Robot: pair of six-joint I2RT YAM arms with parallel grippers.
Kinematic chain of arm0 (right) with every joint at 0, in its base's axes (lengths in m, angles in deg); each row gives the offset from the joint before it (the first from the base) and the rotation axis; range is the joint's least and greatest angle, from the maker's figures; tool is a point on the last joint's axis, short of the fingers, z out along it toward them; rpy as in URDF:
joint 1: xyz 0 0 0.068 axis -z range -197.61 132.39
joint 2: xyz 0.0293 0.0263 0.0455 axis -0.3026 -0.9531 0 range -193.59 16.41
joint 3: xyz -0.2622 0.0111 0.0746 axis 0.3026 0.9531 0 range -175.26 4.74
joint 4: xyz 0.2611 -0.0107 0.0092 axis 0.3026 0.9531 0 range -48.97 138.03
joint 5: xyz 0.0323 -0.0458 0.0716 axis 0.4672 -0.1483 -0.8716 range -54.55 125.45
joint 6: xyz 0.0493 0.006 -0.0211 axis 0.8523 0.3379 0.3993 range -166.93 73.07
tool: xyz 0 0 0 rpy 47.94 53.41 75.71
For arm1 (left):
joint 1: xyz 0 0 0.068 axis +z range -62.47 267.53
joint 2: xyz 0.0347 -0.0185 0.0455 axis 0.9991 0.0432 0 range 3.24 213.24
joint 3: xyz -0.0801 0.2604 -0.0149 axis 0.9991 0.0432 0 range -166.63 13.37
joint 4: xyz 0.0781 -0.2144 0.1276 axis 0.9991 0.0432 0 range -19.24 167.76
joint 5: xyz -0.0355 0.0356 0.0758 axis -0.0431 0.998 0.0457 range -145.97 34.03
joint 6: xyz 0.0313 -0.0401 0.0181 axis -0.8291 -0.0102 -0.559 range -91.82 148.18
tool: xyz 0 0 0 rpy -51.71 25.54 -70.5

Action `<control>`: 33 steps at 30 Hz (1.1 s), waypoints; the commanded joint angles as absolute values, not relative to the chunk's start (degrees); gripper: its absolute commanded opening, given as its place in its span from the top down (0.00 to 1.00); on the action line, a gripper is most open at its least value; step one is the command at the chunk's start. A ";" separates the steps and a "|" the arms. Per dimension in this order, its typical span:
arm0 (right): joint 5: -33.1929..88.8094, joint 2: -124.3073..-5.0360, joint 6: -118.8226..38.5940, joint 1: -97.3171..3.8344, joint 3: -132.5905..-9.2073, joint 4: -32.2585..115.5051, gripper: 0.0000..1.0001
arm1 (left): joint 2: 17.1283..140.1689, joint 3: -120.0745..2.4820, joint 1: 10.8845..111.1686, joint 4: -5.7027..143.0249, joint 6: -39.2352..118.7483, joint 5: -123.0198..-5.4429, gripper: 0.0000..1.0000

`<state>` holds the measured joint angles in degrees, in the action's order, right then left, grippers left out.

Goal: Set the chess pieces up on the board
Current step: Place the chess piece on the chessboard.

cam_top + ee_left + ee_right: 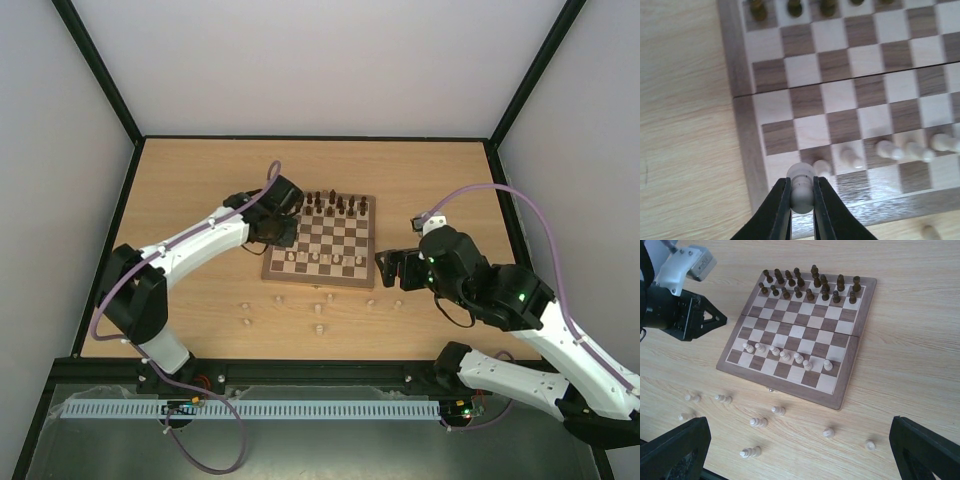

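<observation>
**Left hand** (801, 192): closed on one pale piece (801, 176), which is held between the fingertips over a corner of the board (742, 130). A row of pale pieces (888, 148) is seen on the board just beyond this hand and to its right.

**Right hand** (797, 445): fully open and empty, held above the bench (920, 340). Loose pale pieces (758, 422) lie beneath it, with the board beyond.

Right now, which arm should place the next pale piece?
Left. The left pincer grips a small pale wooden pawn above a corner of the checkered wooden board; the right pincer hangs open and empty beside it.
</observation>
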<state>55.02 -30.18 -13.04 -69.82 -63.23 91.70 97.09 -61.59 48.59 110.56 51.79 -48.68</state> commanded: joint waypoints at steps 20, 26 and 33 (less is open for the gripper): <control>54.28 -30.70 -13.53 -70.00 -60.45 90.81 0.01 | 104.46 -54.99 50.96 106.41 54.46 -46.39 0.89; 54.35 -31.04 -13.60 -70.00 -59.89 90.64 0.01 | 104.05 -52.68 50.92 105.83 54.63 -46.69 0.86; 54.07 -30.96 -13.45 -70.00 -59.26 90.25 0.01 | 104.67 -51.28 50.88 104.66 54.58 -47.91 0.85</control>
